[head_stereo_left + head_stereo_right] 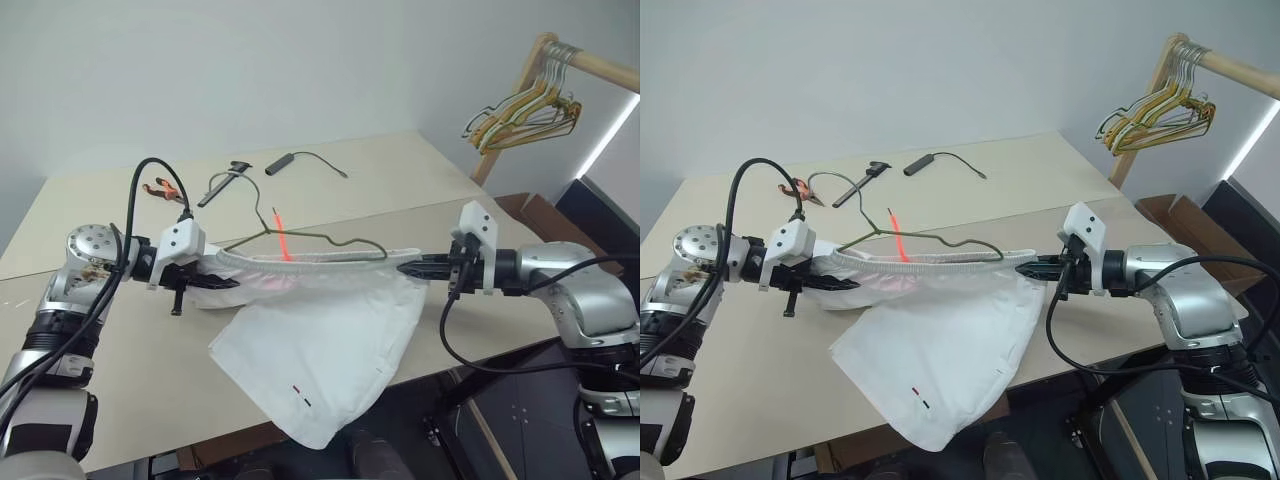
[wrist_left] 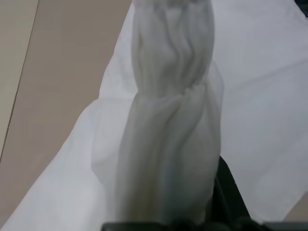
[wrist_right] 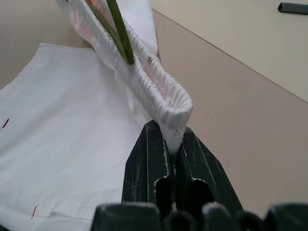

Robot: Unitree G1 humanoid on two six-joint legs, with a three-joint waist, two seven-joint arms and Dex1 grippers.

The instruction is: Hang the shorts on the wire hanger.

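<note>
With both grippers raised above the bench [image 1: 420, 175], the shorts [image 1: 330, 340] hang stretched between them by the waistband. The left gripper [image 1: 222, 282] has its jaws clamped narrow on one end of the gathered waistband; in the left wrist view the bunched white cloth runs straight out from between the black fingers [image 2: 226, 192]. The right gripper [image 3: 171, 154] has its jaws pinched tight on the opposite end, where the folded elastic edge sits directly between the two fingertips.

The waistband spans taut from one set of jaws to the other. Below that line the rest of the shorts drapes down, its lower part resting on the bench and one corner overhanging the near edge. A small dark-and-red mark shows near the hem, well below the middle of the span between the jaws.

The wire hanger [image 1: 330, 238] sits along the waistband between the two sets of jaws, its hook rising just above the cloth nearer the left jaws. In the right wrist view its wire enters the waistband opening just beyond the right jaws. A red mark shows at the waistband beside the hook.

Beyond both jaws, tools [image 1: 222, 182] lie on the bench. Further hangers [image 1: 525, 110] hang on a wooden rack past the right gripper.
</note>
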